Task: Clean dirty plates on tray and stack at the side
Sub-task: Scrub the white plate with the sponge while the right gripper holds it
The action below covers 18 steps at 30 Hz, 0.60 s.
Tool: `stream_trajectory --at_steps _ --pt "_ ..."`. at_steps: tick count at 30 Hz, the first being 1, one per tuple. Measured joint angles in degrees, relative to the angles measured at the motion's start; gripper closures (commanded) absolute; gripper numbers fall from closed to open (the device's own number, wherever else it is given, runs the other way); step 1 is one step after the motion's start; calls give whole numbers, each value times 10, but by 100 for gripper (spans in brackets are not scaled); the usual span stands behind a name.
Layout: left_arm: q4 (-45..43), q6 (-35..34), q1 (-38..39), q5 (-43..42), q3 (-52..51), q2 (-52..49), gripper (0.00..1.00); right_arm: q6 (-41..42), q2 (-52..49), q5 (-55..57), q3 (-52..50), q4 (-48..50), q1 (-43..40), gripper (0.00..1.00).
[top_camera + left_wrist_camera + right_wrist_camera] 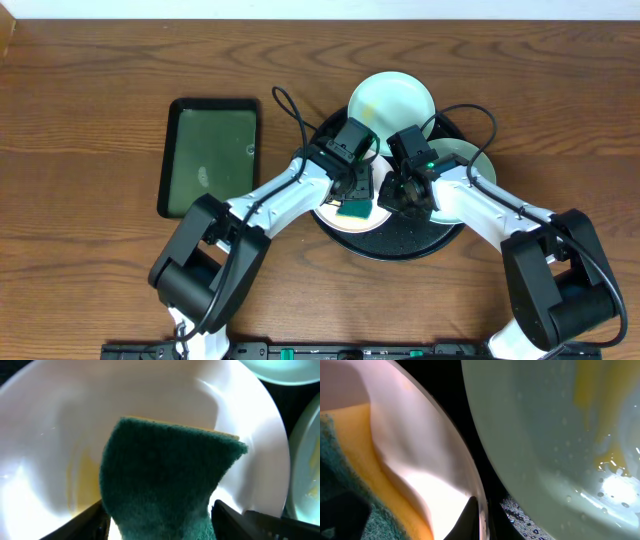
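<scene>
The round black tray holds three plates. A white plate lies at its left. My left gripper is shut on a green and yellow sponge and presses it onto this plate. In the left wrist view the sponge covers the white plate's middle, beside a yellow smear. My right gripper is shut on the white plate's rim. A mint plate leans over the far rim. Another mint plate, with yellow smears, lies at the right.
A rectangular dark green tray lies on the wooden table to the left of the round tray. Droplets speckle the black tray floor between the two plates. Cables loop from both wrists above the tray.
</scene>
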<state>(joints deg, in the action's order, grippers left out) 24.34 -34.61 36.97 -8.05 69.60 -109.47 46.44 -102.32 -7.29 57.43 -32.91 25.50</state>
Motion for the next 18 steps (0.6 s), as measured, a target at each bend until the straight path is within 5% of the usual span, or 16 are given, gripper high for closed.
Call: stream_trajectory --at_steps 8,13,18 --pt "8 -2 3 10 0 1 42 -3 0 0 0 0 0 95" --pt "9 -4 21 22 0 2 74 -3 0 0 0 1 0 96" --pt "11 -15 40 42 0 4 90 -4 0 0 0 1 0 95"
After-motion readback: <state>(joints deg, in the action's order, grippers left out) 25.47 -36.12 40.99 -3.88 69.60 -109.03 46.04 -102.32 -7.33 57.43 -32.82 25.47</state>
